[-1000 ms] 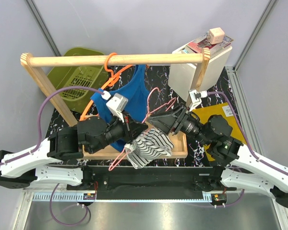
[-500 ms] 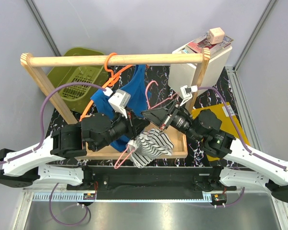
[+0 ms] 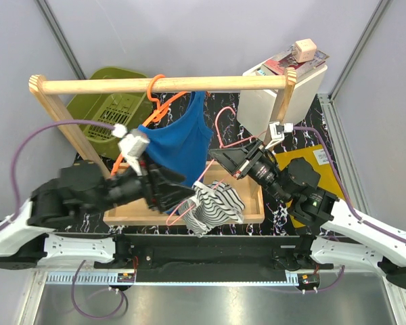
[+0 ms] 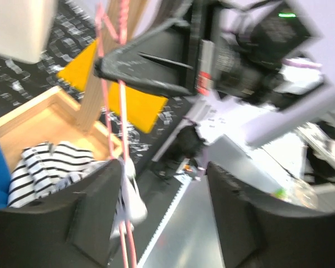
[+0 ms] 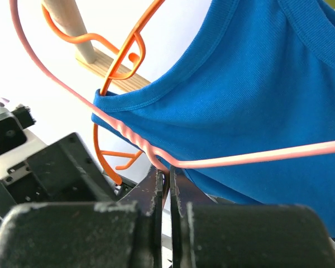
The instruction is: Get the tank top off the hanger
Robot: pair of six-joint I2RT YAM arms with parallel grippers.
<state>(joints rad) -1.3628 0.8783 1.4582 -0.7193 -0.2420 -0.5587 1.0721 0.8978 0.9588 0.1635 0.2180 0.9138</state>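
The blue tank top [image 3: 183,139] [image 5: 257,89] hangs on the orange hanger [image 3: 157,101] [image 5: 123,61], whose hook sits over the wooden rod [image 3: 101,85]. My right gripper [image 3: 224,157] [image 5: 168,172] is shut on the wire of a thin pink hanger [image 3: 222,122] [image 5: 257,158] just in front of the tank top. My left gripper [image 3: 170,196] [image 4: 164,173] is open, low and to the left of the top. The pink hanger [image 4: 123,111] runs past its left finger [image 4: 84,218], with nothing held between the fingers.
A black-and-white striped garment [image 3: 216,206] [image 4: 50,164] lies at the pink hanger's lower end, over the wooden tray [image 3: 254,215]. A green basket [image 3: 108,112] is at back left, a white box [image 3: 257,101] at back right, a yellow pad [image 3: 310,157] on the right.
My right gripper has closed on the pink hanger's wire. My left gripper has opened and its arm has drawn back to the left.
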